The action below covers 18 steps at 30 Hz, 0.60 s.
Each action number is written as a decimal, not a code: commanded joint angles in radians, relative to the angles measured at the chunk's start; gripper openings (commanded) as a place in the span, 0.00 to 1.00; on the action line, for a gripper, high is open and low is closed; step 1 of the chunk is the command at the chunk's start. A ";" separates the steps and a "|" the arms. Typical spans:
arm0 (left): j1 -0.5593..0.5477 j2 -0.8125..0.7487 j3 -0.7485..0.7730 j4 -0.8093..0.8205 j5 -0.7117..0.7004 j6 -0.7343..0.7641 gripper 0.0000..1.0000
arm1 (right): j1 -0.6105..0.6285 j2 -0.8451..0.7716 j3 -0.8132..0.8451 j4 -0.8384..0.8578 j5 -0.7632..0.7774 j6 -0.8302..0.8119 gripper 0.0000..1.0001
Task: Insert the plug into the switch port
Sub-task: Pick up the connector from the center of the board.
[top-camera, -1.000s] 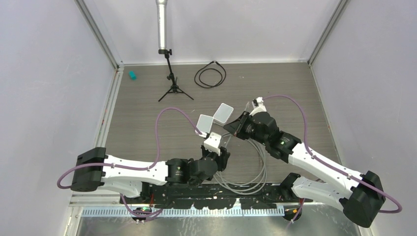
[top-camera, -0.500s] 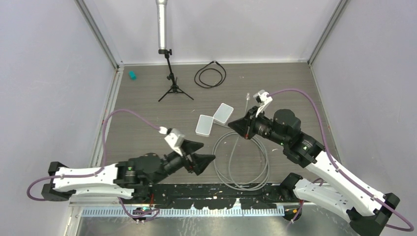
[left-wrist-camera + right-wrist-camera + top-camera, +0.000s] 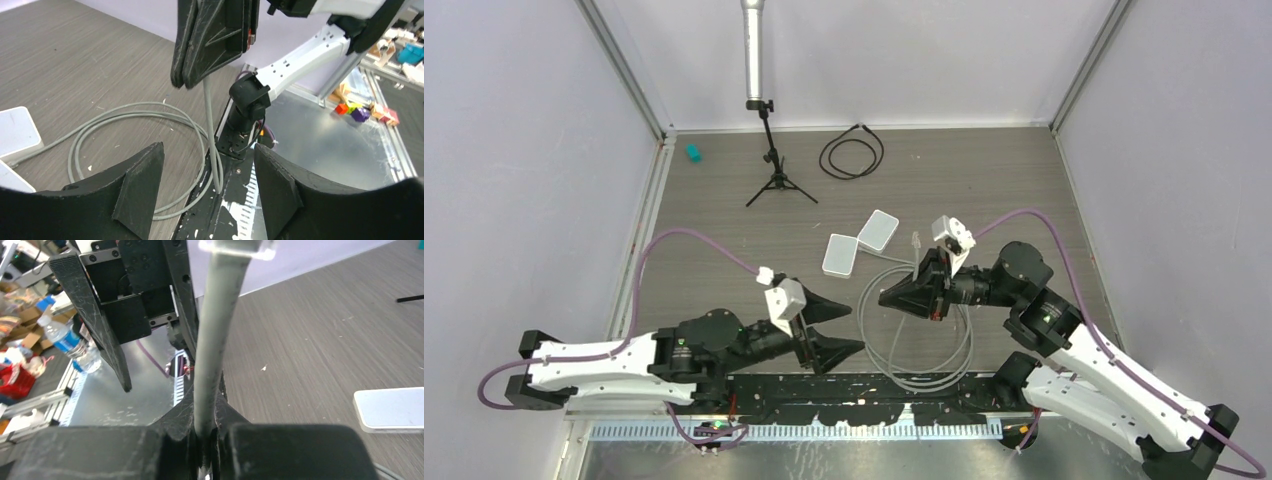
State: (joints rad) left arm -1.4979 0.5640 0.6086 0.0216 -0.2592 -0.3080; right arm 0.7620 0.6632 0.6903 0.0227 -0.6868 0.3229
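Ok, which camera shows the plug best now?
Right wrist: the clear plug sits close up at the top edge, partly cropped. Top external shows it as a tiny speck. Left wrist shows only its cable.

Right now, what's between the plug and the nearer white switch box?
Only bare table, seen in the top external view between the plug and the switch box.

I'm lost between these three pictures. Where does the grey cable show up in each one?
Top external: grey cable coiled on the table, centre, one end held by the right end effector.
Left wrist: a strand hangs mid-frame from that end effector.
Right wrist: fills the middle, running upward.
Shared landmark: right end effector, shut on the cable.
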 commanded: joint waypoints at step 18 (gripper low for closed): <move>-0.002 0.059 0.112 0.123 0.111 0.103 0.68 | 0.406 0.138 0.031 -0.110 0.061 -0.253 0.01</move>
State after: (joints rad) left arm -1.4975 0.6090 0.7040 0.0666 -0.1894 -0.2050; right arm 1.1389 0.7895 0.6899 -0.0990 -0.6628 0.1249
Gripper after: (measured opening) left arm 0.680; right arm 0.121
